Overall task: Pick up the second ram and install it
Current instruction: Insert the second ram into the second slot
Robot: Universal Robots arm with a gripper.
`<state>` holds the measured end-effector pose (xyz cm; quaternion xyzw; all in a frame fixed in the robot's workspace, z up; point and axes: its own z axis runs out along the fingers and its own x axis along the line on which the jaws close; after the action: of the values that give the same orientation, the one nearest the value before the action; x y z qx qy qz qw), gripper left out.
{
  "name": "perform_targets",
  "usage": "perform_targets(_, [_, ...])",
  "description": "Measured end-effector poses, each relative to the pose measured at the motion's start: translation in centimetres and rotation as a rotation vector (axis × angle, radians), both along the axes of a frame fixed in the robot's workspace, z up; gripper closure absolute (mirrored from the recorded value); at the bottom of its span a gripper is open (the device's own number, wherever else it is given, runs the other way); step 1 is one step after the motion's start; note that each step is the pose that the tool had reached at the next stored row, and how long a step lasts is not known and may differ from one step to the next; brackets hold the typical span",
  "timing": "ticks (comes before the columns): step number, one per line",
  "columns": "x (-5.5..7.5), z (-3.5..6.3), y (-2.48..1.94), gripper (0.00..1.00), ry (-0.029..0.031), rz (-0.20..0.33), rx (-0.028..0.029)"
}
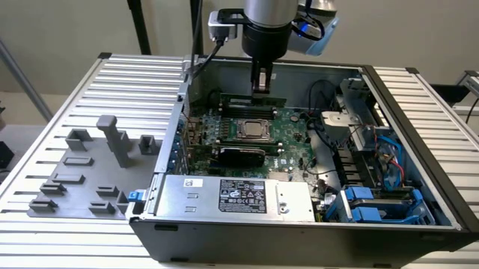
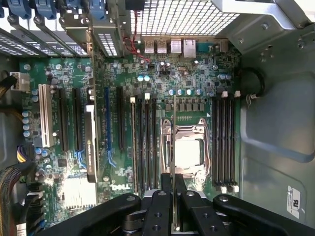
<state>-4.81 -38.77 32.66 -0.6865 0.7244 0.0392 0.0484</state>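
Note:
My gripper (image 1: 261, 87) hangs inside the open computer case, shut on the second ram (image 1: 254, 101), a thin green stick held level below the fingers. In the wrist view the ram (image 2: 174, 147) appears edge-on as a narrow line running out from between the black fingers (image 2: 162, 206), with the gripper (image 2: 174, 196) closed around it. The stick hovers above the green motherboard (image 2: 197, 73), over the silver CPU socket (image 2: 189, 152). Long black memory slots (image 2: 224, 142) with white clips lie on one side of the socket, and another bank (image 2: 145, 147) lies on the other.
The case's walls (image 1: 408, 112) ring the board. A silver power supply (image 1: 232, 196) fills the near side, and blue drive carriers (image 1: 374, 207) and cables sit at the exterior view's right. A grey holder plate (image 1: 82, 174) with upright blocks lies outside at the exterior view's left.

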Motion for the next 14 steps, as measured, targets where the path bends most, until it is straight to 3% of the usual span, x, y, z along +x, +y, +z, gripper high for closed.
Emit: perform_targets(14, [0.0, -2.55, 0.00, 0.87, -0.0004, 0.000, 0.0001])
